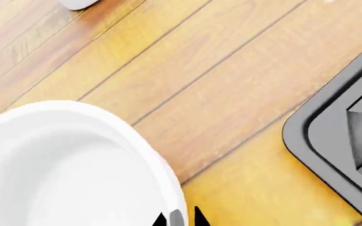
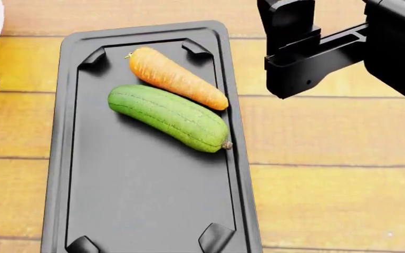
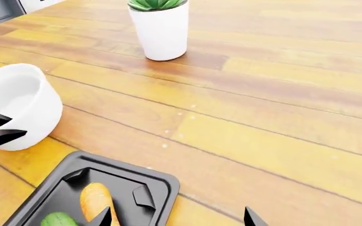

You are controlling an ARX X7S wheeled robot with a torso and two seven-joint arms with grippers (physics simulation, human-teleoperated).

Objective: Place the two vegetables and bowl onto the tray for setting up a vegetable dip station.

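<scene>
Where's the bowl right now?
The bowl is held tilted in the left gripper above the wooden table, just off the tray's far left corner, at the head view's upper left edge.

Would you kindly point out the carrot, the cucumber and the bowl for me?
carrot (image 2: 176,78), head view, middle of its orange body.
cucumber (image 2: 169,117), head view, middle of its green body.
bowl (image 3: 17,106), right wrist view, its white outer wall.

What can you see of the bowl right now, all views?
The bowl is plain glossy white, round, with straight sides and a thick rim, and looks empty. It is held tilted in the left gripper above the wooden tabletop, beside the tray's far short end, not on it and apart from it. In the head view only its edge shows at the top left corner. The left wrist view shows its rim close up, with the left gripper's dark fingers at that rim.
</scene>
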